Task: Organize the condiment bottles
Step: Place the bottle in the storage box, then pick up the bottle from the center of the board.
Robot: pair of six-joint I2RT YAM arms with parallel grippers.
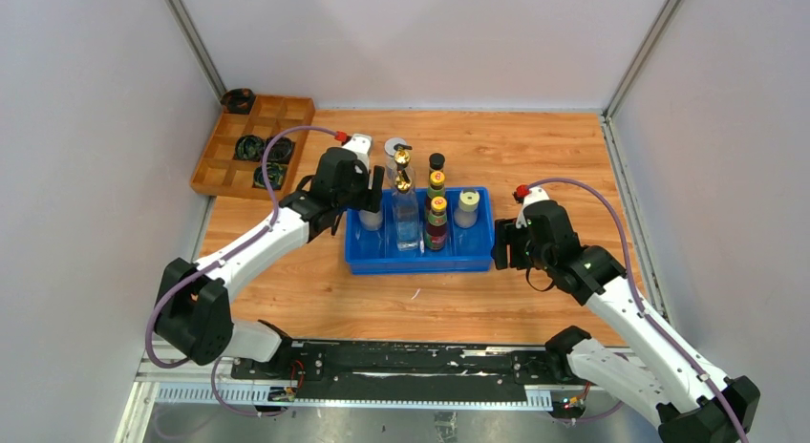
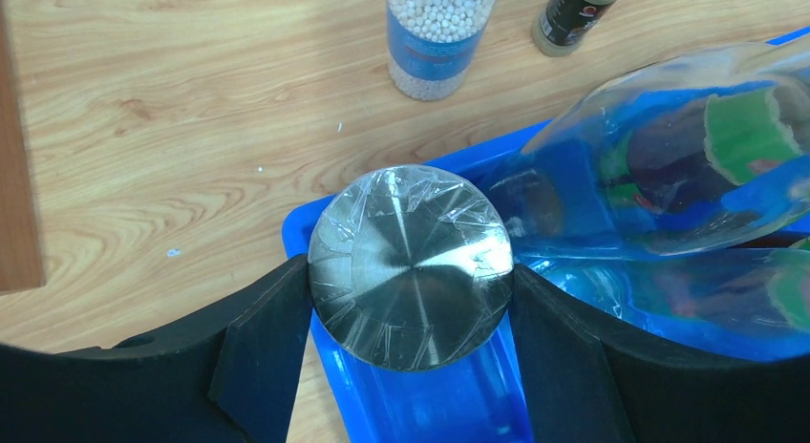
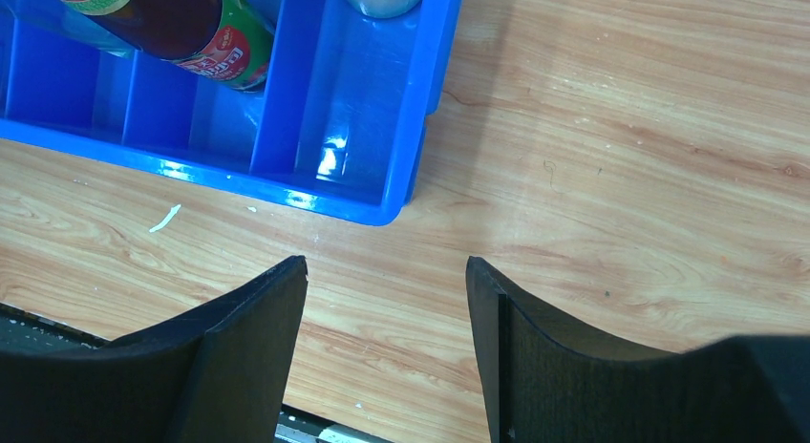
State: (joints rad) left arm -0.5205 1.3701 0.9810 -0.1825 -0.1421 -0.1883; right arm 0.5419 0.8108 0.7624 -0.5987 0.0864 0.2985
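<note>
In the left wrist view my left gripper [image 2: 411, 295] is opening around a silver-lidded jar [image 2: 411, 266], one finger against each side of the lid, over the left end compartment of the blue bin [image 2: 401, 405]. The bin [image 1: 420, 262] also holds two tall clear gold-spouted bottles [image 1: 406, 214], two dark yellow-capped sauce bottles [image 1: 436, 223] and a cream-lidded jar [image 1: 466, 209]. Behind the bin on the table stand another silver-lidded jar [image 1: 395, 149] and a small black-capped bottle [image 1: 436, 161]. My right gripper [image 3: 387, 271] hangs open and empty over bare wood just off the bin's right front corner [image 3: 382, 209].
A wooden divided tray [image 1: 250, 142] holding black coiled rings sits at the back left corner. White walls close in the table on the left, back and right. The arms' black base rail [image 1: 401, 367] runs along the near edge.
</note>
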